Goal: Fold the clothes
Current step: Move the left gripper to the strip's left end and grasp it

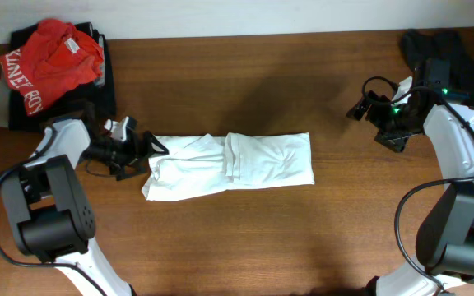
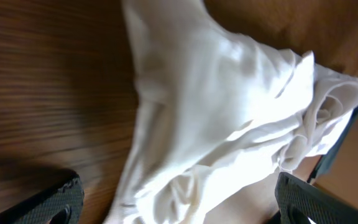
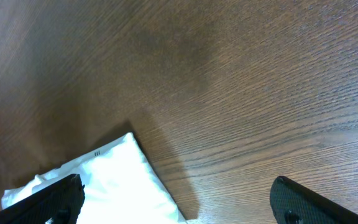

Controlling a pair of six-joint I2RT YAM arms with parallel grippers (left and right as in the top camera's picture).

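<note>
The white T-shirt (image 1: pixel 253 161) is laid folded on the table (image 1: pixel 262 238) — left claw (image 1: pixel 153 154) and right claw (image 1: pixel 359 108) are spread apart.

Open tabletop (image 1: pixel 245 247) near and far of T-shirt (image 1: pixel 245 160); clothing pile (image 1: pixel 52 66) crowds far-left corner.

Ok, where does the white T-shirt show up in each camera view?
Overhead: the white T-shirt lies mid-table as a long folded band.
Left wrist: the white T-shirt fills the middle of the picture, bunched up.
Right wrist: only one corner of the white T-shirt shows, at the lower left.
Shared landmark: the wooden table, whose brown grain lies under the shirt in all three.
</note>
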